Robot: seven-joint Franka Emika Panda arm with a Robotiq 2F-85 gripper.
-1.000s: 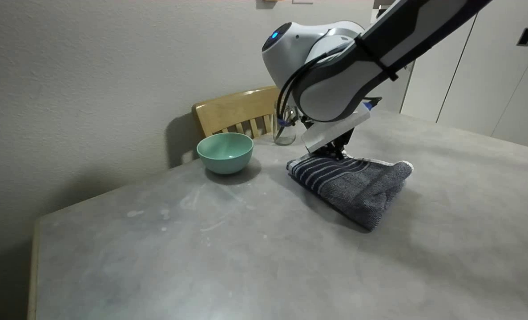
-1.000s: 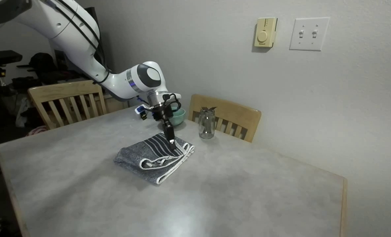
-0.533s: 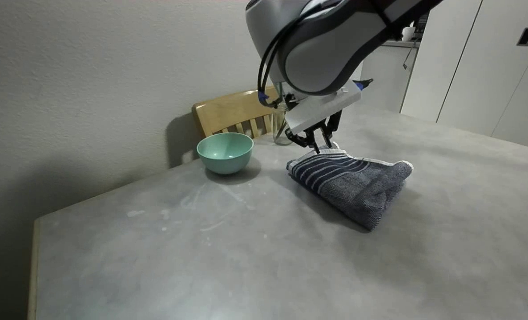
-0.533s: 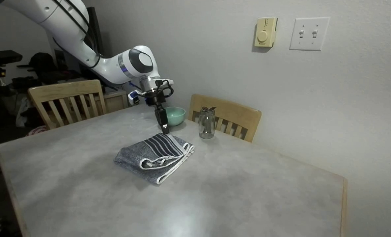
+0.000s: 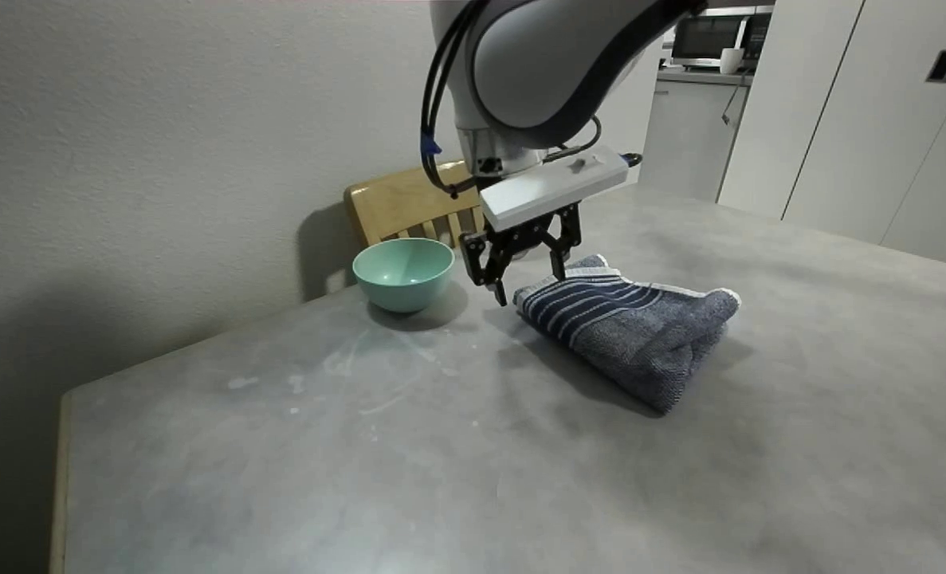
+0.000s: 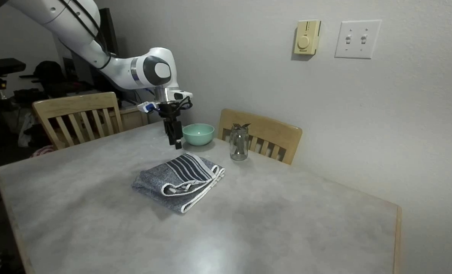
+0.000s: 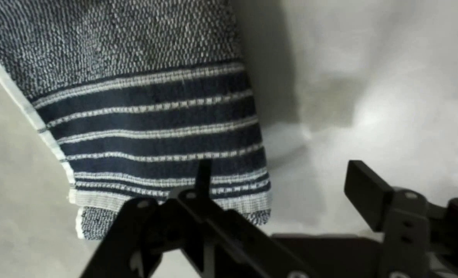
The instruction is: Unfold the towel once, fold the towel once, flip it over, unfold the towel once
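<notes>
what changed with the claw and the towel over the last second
The claw has risen off the striped end of the towel and shifted toward the bowl's side of it, its jaws going from closed to wide open. Whether it had been gripping cloth a second ago is unclear. Unchanged: the towel lies folded in the same spot, and the bowl and glass jar stay put.

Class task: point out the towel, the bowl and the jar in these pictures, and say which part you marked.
Towel [image 5: 636,335]: in an exterior view, on its plain grey part.
Bowl [image 5: 406,296]: in an exterior view, on its outer wall.
Jar [image 6: 239,153]: in an exterior view, low on its glass wall.
</notes>
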